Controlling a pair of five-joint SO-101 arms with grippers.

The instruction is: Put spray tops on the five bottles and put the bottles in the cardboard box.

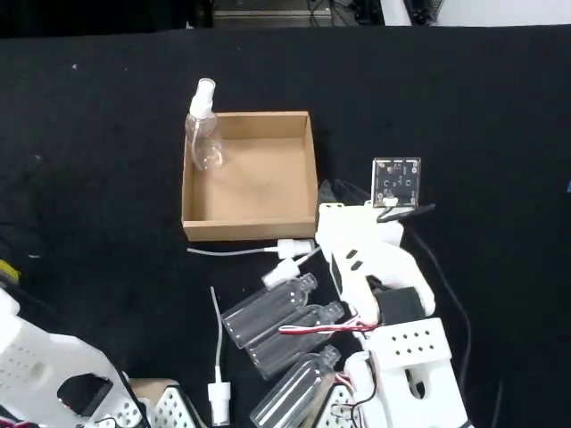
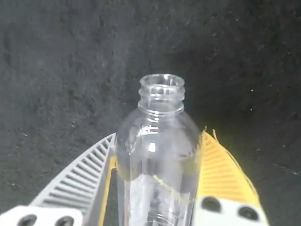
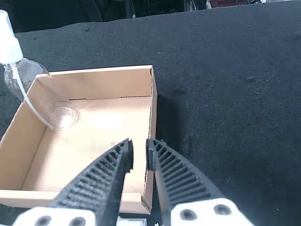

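In the left wrist view my left gripper point(image 2: 157, 193) is open around a clear bottle point(image 2: 159, 141) with an open, topless neck. My left arm point(image 1: 53, 374) sits at the table's near left corner. The cardboard box point(image 1: 308, 169) lies mid-table; one bottle with a spray top point(image 1: 202, 129) stands in its far left corner, and shows again as the capped bottle point(image 3: 19, 70). My right gripper point(image 3: 139, 153) hangs over the box's point(image 3: 151, 108) right wall near the front, its fingers almost touching, empty. Three topless bottles point(image 1: 268, 312) lie just in front of the box.
Loose spray tops lie on the black cloth: one point(image 1: 294, 247) against the box's front wall, another point(image 1: 284, 270) beside it, a third point(image 1: 219, 392) near the front edge with its tube pointing away. My right arm's white body point(image 1: 370, 267) stands right of the bottles.
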